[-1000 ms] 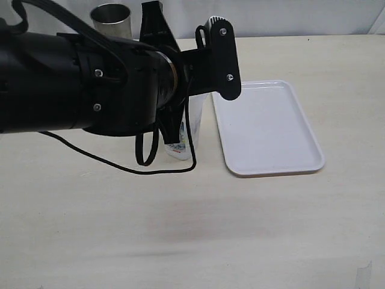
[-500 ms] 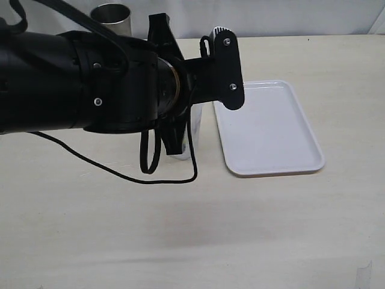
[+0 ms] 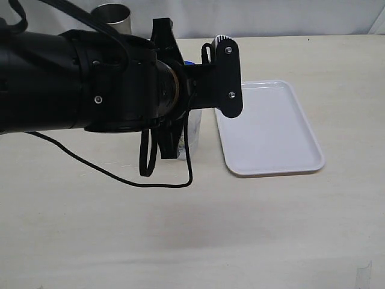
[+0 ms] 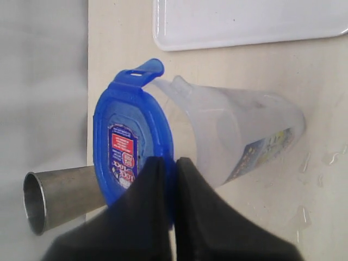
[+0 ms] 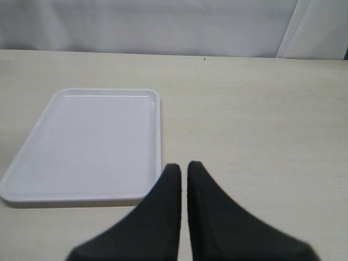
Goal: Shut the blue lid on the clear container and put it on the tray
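Left wrist view, pincer gripping blue lid

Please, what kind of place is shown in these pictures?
Probably a robot test bench in a lab: a plain beige table before a white backdrop, a black robot arm with a loose cable, and only a few props, such as a white tray and a steel cup.
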Robot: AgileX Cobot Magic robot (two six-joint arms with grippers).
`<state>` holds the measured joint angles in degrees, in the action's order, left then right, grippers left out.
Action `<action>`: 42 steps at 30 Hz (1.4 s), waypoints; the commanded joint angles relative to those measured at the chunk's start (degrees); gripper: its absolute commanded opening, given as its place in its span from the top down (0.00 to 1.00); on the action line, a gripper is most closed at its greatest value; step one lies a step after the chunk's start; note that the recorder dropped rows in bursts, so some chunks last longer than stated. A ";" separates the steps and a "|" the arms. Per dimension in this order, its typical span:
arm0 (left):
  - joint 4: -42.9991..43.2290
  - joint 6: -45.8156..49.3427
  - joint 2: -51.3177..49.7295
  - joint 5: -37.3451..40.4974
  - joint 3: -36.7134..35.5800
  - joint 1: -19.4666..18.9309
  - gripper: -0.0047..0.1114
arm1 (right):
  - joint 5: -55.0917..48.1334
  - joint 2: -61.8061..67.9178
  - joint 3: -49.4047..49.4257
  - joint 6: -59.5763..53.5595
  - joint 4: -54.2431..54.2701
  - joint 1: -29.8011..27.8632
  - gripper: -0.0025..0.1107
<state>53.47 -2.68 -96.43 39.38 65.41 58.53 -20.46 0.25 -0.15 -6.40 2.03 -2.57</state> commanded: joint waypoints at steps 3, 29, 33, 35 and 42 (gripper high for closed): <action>-0.85 0.43 0.29 -0.55 -0.06 0.19 0.96 | 0.89 -0.25 0.15 0.00 0.10 -0.02 0.94; -4.62 9.32 0.29 0.84 -0.06 0.19 0.96 | 0.89 -0.25 0.15 0.00 0.10 -0.02 0.94; -4.62 9.32 0.29 0.86 -0.06 0.19 0.96 | 0.89 -0.25 0.15 0.00 0.10 -0.02 0.94; -4.32 9.32 0.29 0.97 -0.06 0.19 0.96 | 0.89 -0.25 0.15 0.00 0.10 -0.02 0.94; -4.19 9.32 0.40 0.72 -0.06 0.19 0.96 | 0.89 -0.25 0.15 0.00 0.10 -0.02 0.94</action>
<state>49.53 6.68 -96.43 39.83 65.41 58.56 -20.46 0.25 -0.15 -6.40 2.03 -2.57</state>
